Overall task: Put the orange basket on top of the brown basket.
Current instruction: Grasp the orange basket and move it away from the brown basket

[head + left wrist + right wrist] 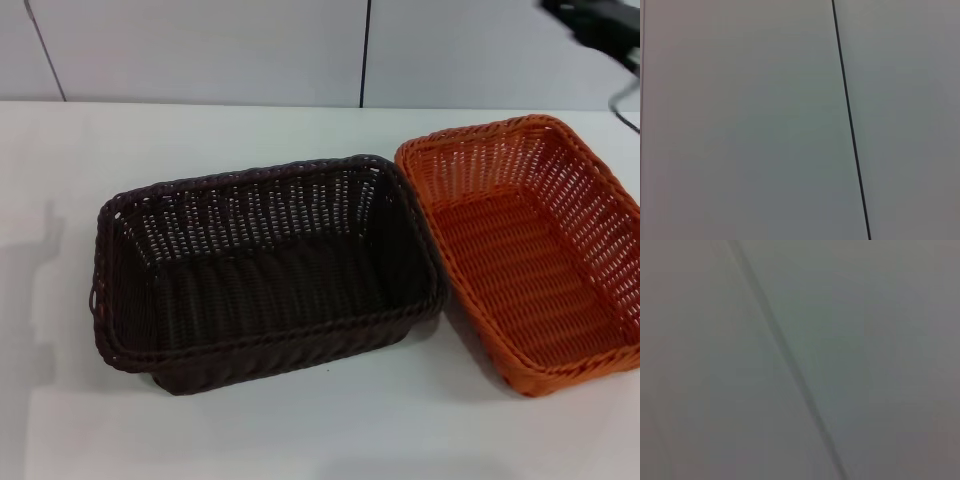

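Observation:
The brown basket [265,270] stands on the white table, at the middle left of the head view, open side up and empty. The orange basket [530,250] stands right beside it on the right, also upright and empty, its near-left rim touching or almost touching the brown one's right end. A dark part of my right arm or gripper [598,22] shows at the top right, above and behind the orange basket and apart from it. My left gripper is out of view. Both wrist views show only wall panels.
The white table [300,430] has bare room in front of and to the left of the baskets. A grey panelled wall [200,50] with dark seams runs along the table's far edge. A thin dark cable [622,105] hangs at the far right.

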Tool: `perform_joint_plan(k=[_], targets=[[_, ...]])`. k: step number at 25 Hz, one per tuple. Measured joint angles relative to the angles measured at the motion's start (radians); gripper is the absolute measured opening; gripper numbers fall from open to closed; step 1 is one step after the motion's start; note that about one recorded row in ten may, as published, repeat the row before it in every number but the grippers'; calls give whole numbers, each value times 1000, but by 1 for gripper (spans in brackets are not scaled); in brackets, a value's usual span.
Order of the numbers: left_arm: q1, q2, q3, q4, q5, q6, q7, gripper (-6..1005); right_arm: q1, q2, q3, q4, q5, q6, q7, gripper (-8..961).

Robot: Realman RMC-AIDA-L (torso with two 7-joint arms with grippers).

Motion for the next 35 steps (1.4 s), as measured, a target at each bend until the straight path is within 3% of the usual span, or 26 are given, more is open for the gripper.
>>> perform_joint_plan(k=[3,8,9,10,11,13,14,16,20,22,27,35], targets=[[-5,1,1,6,-6,-16,10,797,12,-8,107,133,-166,238,19,694],[-18,2,-6,21,-14,-55,20,797,6,-51,178,458,-187,697,-110,694],[-24,2,-7,29,-15,-61,21,797,3,-52,197,513,-183,774,-139,694],[-36,2,-12,50,-16,-69,17,797,-5,-46,240,623,-161,942,-221,694],[-36,2,-12,50,-16,-69,17,797,-5,-46,240,623,-161,942,-221,694],[-50,2,-19,77,-17,-73,2,797,-14,-26,296,708,-107,1086,-338,695],[-50,2,-19,77,-17,-73,2,797,-17,-6,338,740,-50,1161,-428,695],[-70,3,-29,108,-19,-79,-25,797,-22,51,446,779,76,1295,-650,695],[-99,4,-48,151,-19,-85,-52,797,-10,209,735,809,221,1587,-1064,695],[-106,5,-53,163,-19,-92,-64,797,15,250,832,826,231,1742,-1172,695],[-119,9,-69,176,-19,-120,-72,797,38,253,863,888,239,2043,-1258,695],[-139,9,-110,195,-19,-157,-75,797,30,259,800,1026,239,2479,-1420,694]])
